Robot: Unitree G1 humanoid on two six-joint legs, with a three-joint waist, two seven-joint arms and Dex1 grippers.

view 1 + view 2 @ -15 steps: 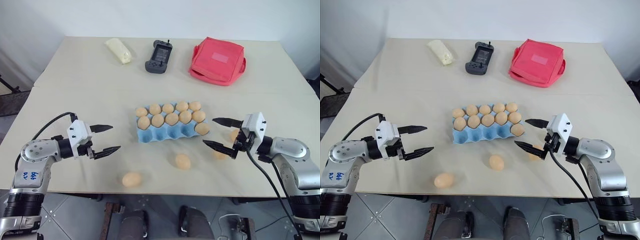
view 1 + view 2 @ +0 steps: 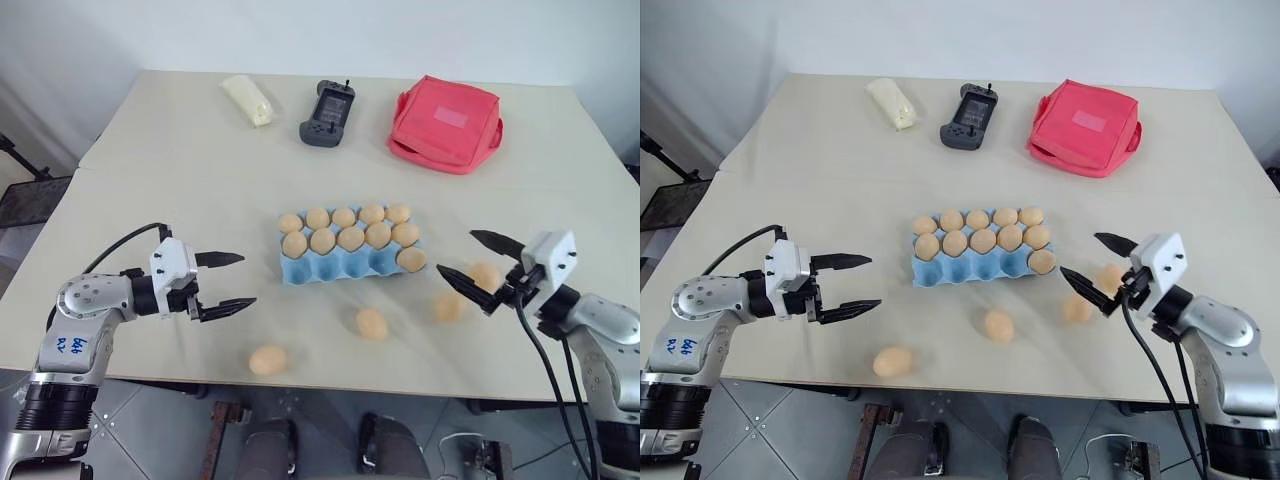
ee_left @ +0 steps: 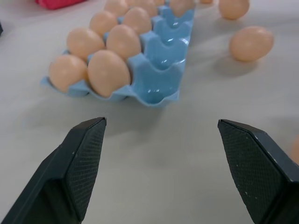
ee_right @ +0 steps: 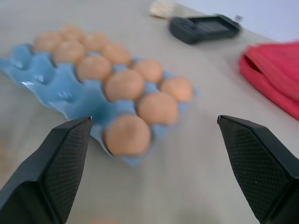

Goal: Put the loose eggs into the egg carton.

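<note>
Filling egg carton (image 2: pixel 345 255) at table centre: eleven cups full, four near-row cups bare | four loose eggs (image 2: pixel 371 323) on table nearby | left gripper (image 2: pixel 228 283), right gripper (image 2: pixel 480 262) spread wide, empty

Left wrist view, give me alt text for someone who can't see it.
The left gripper hangs open above the table, its two black fingers aimed at the light blue egg carton, whose near row of cups is mostly empty. A loose egg lies beside the carton.

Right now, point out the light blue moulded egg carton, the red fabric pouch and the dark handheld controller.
egg carton (image 2: pixel 335 266): left eye view, empty front cups.
red pouch (image 2: pixel 446 123): left eye view, top face.
controller (image 2: pixel 328 112): left eye view, screen.
</note>
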